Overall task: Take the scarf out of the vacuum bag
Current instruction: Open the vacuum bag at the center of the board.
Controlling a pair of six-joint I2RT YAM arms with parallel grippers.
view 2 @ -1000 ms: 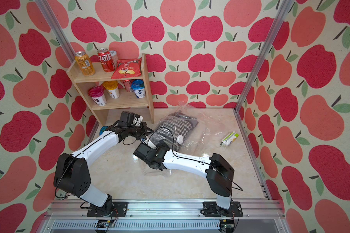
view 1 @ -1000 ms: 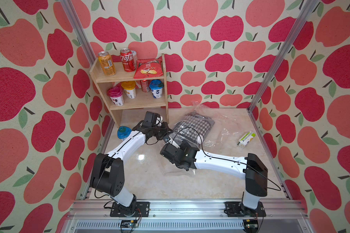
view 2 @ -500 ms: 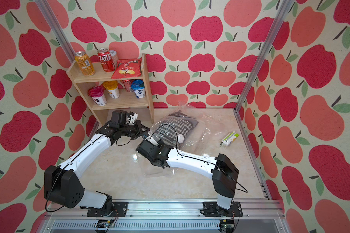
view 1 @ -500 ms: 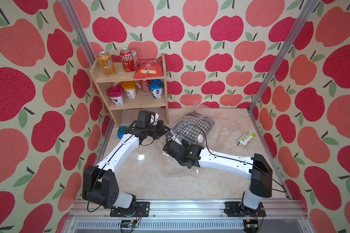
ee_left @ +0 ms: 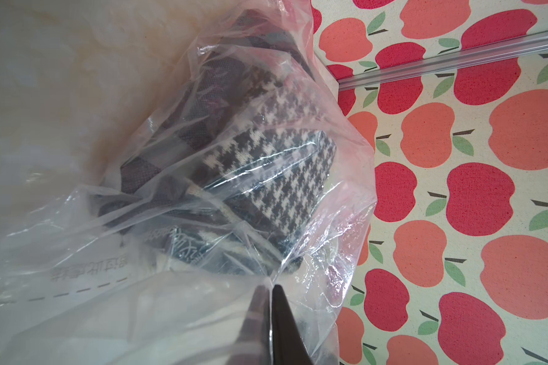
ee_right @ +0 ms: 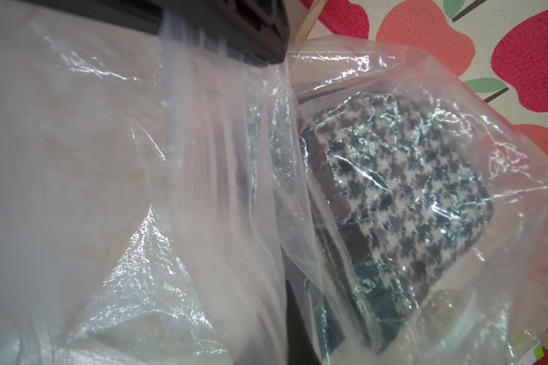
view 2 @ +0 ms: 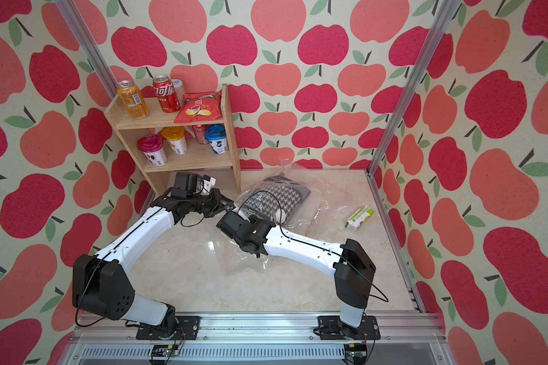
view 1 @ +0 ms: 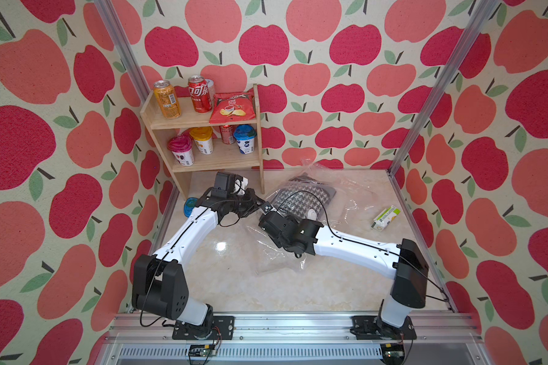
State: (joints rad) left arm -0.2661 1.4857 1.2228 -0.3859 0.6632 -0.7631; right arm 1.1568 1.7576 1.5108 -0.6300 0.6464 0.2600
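Scarf (view 1: 301,197) — likely soft, light, easily bunched — lies inside the vacuum bag (view 1: 355,202) on the surface (view 1: 234,284), frame centre in both top views. Left wrist view: left hand (ee_left: 270,286) pressed together, pinching slippery bag film. Right wrist view: right hand (ee_right: 291,287) closed, hold unclear — grasp fabric, not film.

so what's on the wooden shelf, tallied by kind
cans: 4 (orange can, cola can, pale can behind it, small red can below)
lidded cups: 3 (pink cup, yellow cup, blue cup)
chip bag: 1
total: 8
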